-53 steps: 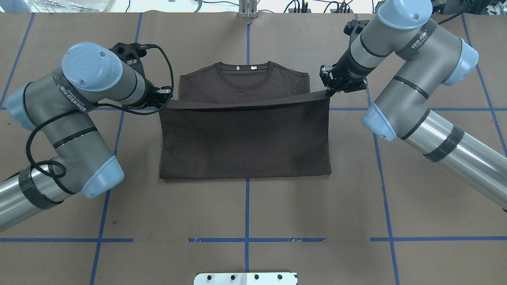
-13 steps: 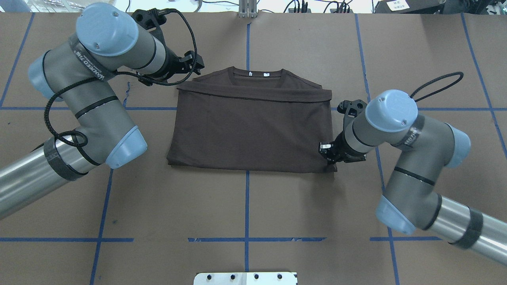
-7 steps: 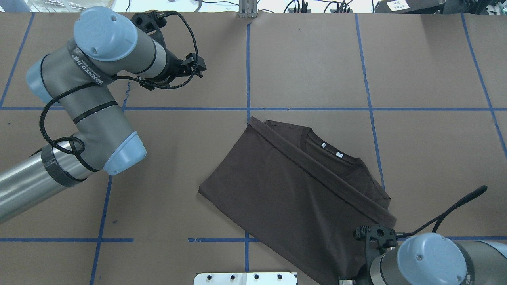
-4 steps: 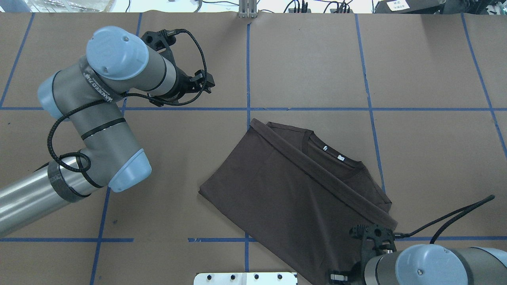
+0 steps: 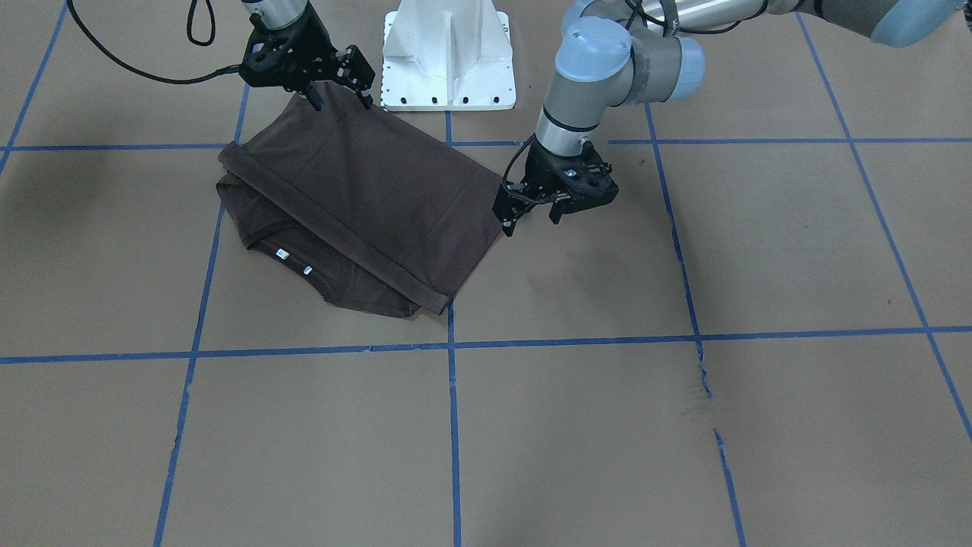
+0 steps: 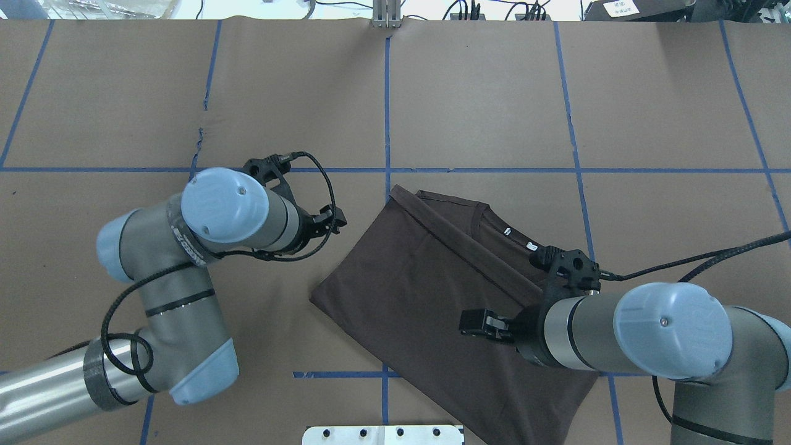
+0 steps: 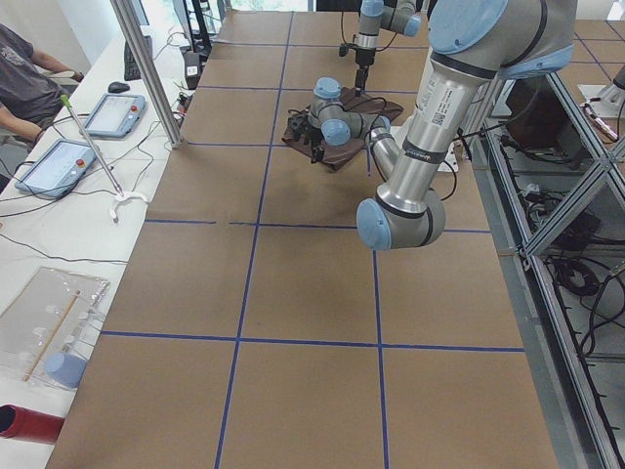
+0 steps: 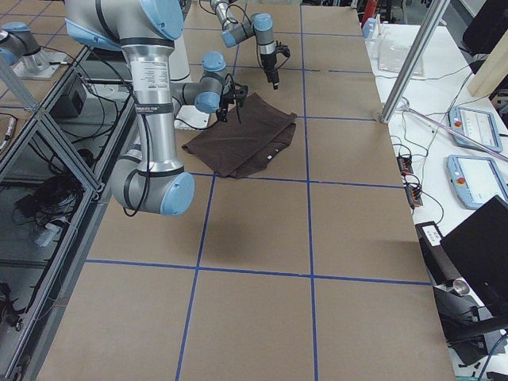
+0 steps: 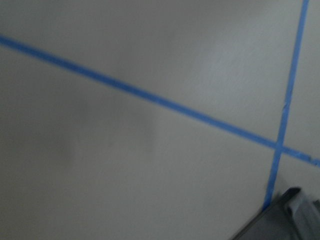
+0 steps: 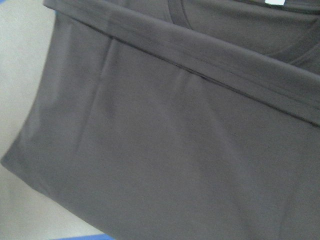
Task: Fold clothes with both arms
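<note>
The dark brown T-shirt point(image 6: 426, 290) lies flat on the table, folded and turned diagonally. Its collar and white tags point(image 6: 507, 232) face the far right, and a folded band crosses just below them. My left gripper point(image 5: 531, 222) is open just beside the shirt's left corner, above bare paper. My right gripper point(image 5: 339, 97) is open over the shirt's edge nearest the base, with nothing between its fingers. From overhead, the right gripper point(image 6: 474, 321) hangs above the shirt's middle. The right wrist view shows mostly the shirt point(image 10: 175, 140).
The table is covered in brown paper point(image 6: 494, 93) marked with a grid of blue tape. A white pedestal base point(image 5: 448, 53) stands at the robot's side. The tape has a small gap point(image 6: 201, 133) at the far left. A person point(image 7: 29, 78) sits at a side bench.
The right gripper dragged the shirt toward the base and turned it, then let go of its corner and moved over the cloth. The left gripper came from the far side to the shirt's left corner.
</note>
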You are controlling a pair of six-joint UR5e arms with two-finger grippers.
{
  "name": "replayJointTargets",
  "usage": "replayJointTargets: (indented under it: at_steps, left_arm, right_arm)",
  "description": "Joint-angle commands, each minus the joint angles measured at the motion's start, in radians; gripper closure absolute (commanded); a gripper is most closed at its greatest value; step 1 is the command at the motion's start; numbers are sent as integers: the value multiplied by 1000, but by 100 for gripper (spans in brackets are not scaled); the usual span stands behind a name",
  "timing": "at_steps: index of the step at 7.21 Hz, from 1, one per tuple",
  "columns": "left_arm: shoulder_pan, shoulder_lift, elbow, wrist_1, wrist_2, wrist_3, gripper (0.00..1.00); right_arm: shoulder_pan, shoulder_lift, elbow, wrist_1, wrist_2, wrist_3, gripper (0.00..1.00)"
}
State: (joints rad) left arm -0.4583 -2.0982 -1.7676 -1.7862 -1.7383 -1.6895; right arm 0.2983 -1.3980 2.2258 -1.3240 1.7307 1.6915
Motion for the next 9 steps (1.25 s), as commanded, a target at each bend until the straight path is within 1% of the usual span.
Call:
replayJointTargets:
  at_steps: [1, 3, 4, 5, 6, 7, 9]
  left_arm:
    - [105, 1, -1, 28, 25, -93, 9]
    - [125, 7, 0, 31, 25, -110, 11]
    - [136, 6, 11, 31, 25, -110, 17]
    - [136, 6, 16, 31, 25, -110, 44]
    - [135, 6, 17, 31, 26, -108, 80]
    - [132, 7, 17, 33, 26, -108, 100]
    - [115, 0, 1, 88, 23, -93, 100]
  right_arm:
    - [39, 39, -8, -4, 3, 2, 0]
    - [42, 39, -9, -6, 4, 2, 0]
    - [44, 39, -9, -4, 4, 2, 0]
    - [44, 40, -9, -4, 4, 2, 0]
    - [44, 40, -8, -4, 4, 2, 0]
    - [44, 40, -8, -4, 6, 2, 0]
    - [44, 37, -8, -4, 9, 2, 0]
